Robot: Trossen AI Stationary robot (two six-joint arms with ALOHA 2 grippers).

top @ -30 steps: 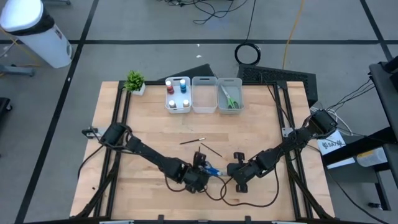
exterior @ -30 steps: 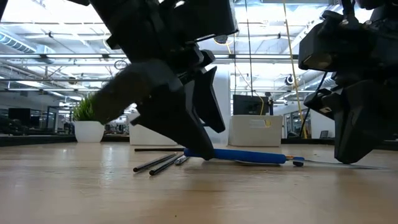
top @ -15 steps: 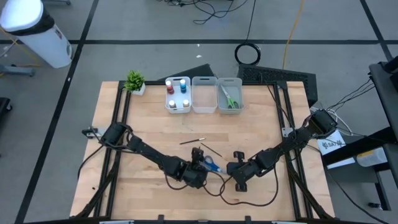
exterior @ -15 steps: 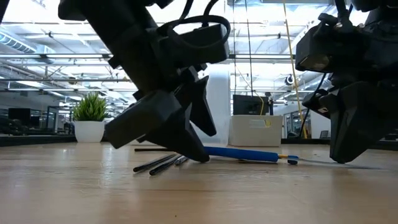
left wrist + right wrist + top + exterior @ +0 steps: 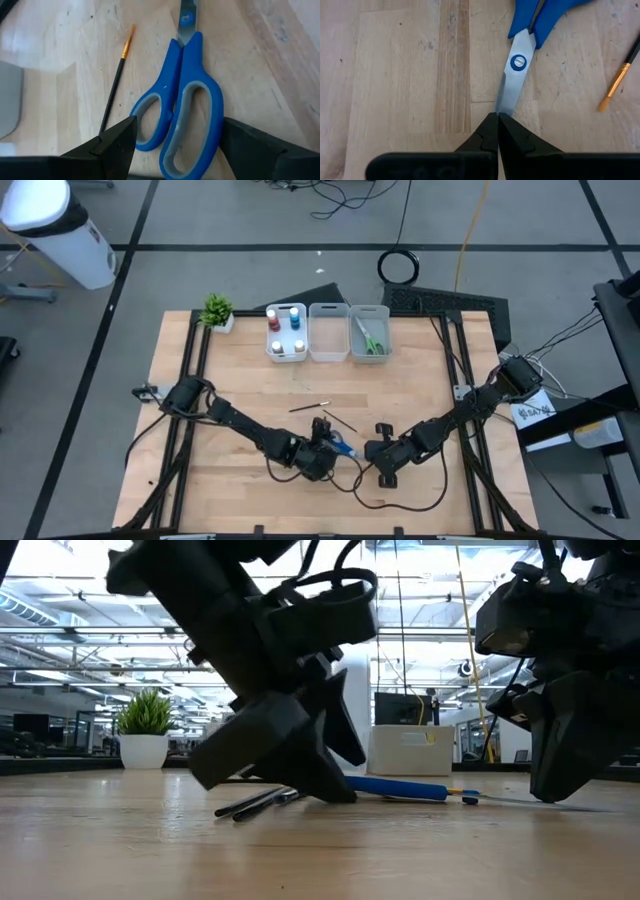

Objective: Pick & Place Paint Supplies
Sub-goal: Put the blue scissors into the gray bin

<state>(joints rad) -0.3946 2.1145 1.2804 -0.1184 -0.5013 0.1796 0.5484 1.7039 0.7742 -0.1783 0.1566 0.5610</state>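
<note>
My left gripper point(image 5: 172, 145) stood spread astride the blue plastic-handled, steel-bladed scissors point(image 5: 182, 107) lying flat at the table's 6 o'clock, my shut right gripper point(image 5: 497, 131) touching the blade tip; light, stiff, slippery, best pinched across both handle loops.

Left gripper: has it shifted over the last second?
Yes. In the low view the left gripper has dropped lower, closer to the table, its open jaws now straddling the handles of the blue scissors.
</note>
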